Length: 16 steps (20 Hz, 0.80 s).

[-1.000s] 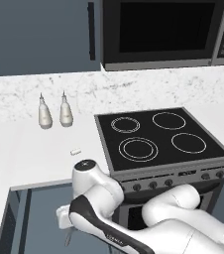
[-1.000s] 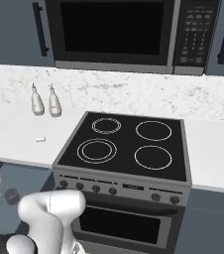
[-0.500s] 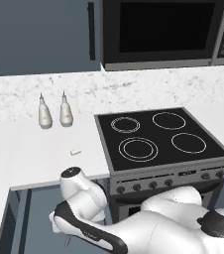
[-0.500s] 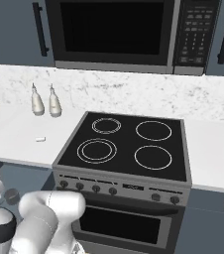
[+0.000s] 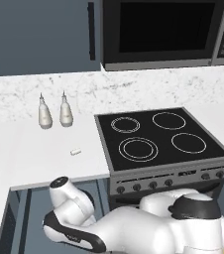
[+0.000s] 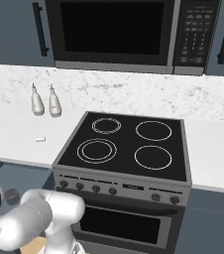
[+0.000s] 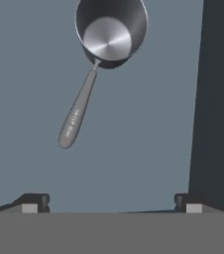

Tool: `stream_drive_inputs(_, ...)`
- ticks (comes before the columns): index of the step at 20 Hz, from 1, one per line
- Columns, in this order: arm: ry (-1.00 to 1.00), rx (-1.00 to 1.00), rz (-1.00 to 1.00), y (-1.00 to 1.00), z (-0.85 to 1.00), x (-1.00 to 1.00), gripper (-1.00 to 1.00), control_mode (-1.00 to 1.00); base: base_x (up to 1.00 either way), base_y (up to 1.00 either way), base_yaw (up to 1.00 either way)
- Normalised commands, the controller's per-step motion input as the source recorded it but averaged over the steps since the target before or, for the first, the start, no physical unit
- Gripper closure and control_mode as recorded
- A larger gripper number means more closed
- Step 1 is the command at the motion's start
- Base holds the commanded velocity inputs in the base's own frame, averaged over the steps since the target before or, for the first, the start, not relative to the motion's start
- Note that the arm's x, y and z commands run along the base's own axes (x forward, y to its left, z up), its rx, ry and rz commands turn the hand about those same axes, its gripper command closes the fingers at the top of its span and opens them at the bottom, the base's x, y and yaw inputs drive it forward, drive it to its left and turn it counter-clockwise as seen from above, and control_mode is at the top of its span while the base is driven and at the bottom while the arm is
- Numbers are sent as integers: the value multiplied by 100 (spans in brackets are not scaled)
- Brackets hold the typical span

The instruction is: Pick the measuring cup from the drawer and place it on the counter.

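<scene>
The measuring cup (image 7: 111,32), small, grey and metallic, lies on the floor of the open drawer (image 7: 148,124) in the hand view. Its round bowl is at the top and its long thin handle (image 7: 77,116) runs down and to the left. My gripper (image 7: 112,206) hangs above it, open, with the two dark fingertips (image 7: 32,203) far apart and nothing between them. The cup sits ahead of the fingertips, apart from them. In the left base view my arm bends down into the open drawer (image 5: 17,213) below the white counter (image 5: 34,154).
Two shaker bottles (image 5: 44,113) and a tiny white block (image 5: 75,152) stand on the counter left of the black stovetop (image 5: 158,139). A microwave (image 6: 114,30) hangs above. A darker drawer wall (image 7: 215,99) rises to the right of the cup.
My arm has folded lower into the drawer, with the elbow swinging left and up in both base views. The jaws have stayed open.
</scene>
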Motion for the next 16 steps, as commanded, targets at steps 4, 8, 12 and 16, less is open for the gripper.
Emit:
stream_drive_inputs(4, 0, -8, -6, 33, -43, 20, -100, -100, 0, 0, 0)
stream_drive_inputs(8, 0, -9, -7, 21, -43, 19, -100, -100, 0, 0, 0)
stream_drive_inputs(12, 0, -12, -9, 1, -40, 19, -100, -100, 0, 0, 0)
stream_drive_inputs(16, 0, -12, -9, 0, -35, 28, -100, -100, 0, 0, 0)
